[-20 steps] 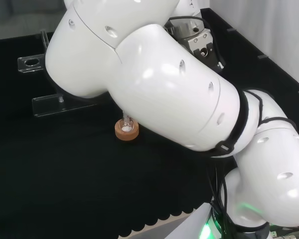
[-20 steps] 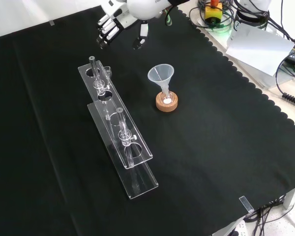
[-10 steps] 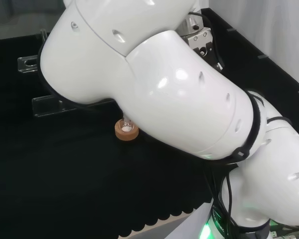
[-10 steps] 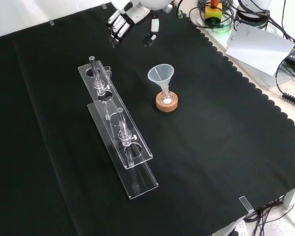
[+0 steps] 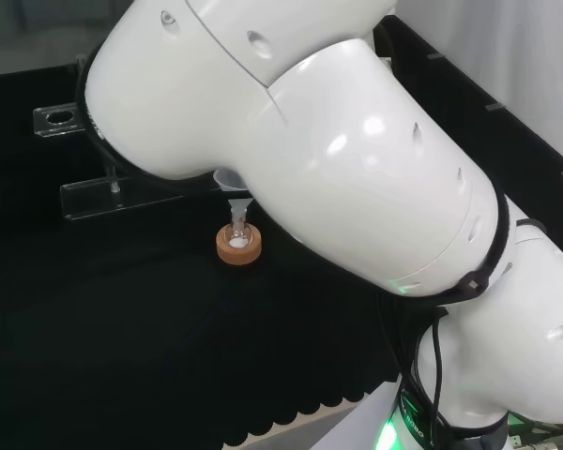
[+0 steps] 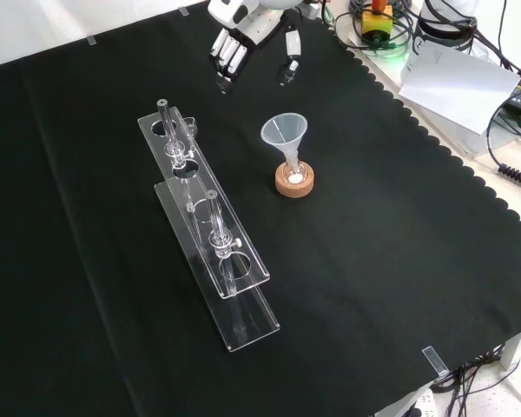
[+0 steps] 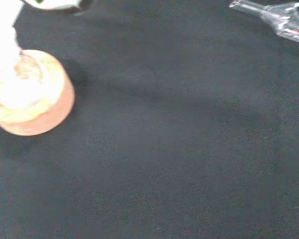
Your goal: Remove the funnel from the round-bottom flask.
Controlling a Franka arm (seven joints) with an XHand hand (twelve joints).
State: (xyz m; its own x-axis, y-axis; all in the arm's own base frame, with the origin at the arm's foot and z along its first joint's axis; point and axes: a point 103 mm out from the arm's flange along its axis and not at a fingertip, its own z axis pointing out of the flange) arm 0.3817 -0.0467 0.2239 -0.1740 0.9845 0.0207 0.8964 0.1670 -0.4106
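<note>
Since a second ago my hand (image 6: 253,39) has slid to the right along the top of the front view, from above the far end of the rack to a spot nearer the funnel, and it hangs in the air there, touching nothing. Its fingers (image 6: 227,59) point down at the cloth, nearly straight and a little spread, with the thumb (image 6: 288,62) set apart from them (so it is open and holds nothing).

Just below it in that view stands the funnel (image 6: 285,136), upright, its stem down in the neck of the small flask (image 6: 294,175), which sits in a cork ring (image 6: 294,182). The funnel is untouched and well apart from my fingers. Something white lies in the bottom of the flask.

To the left in the front view lies the clear rack (image 6: 210,230), long and slanting across the black cloth (image 6: 373,261), with a few thin glass pieces standing in its holes; how many I cannot tell.

The head view has my own big white links (image 5: 338,159) in front, and past their lower left edge it shows the funnel's rim (image 5: 230,181) and the cork ring (image 5: 237,247), with part of the rack (image 5: 94,197) behind.

The wrist view shows the cork ring (image 7: 32,107) close up, blurred and pale on top, and a corner of the clear rack (image 7: 284,17) well away from it across the cloth.
</note>
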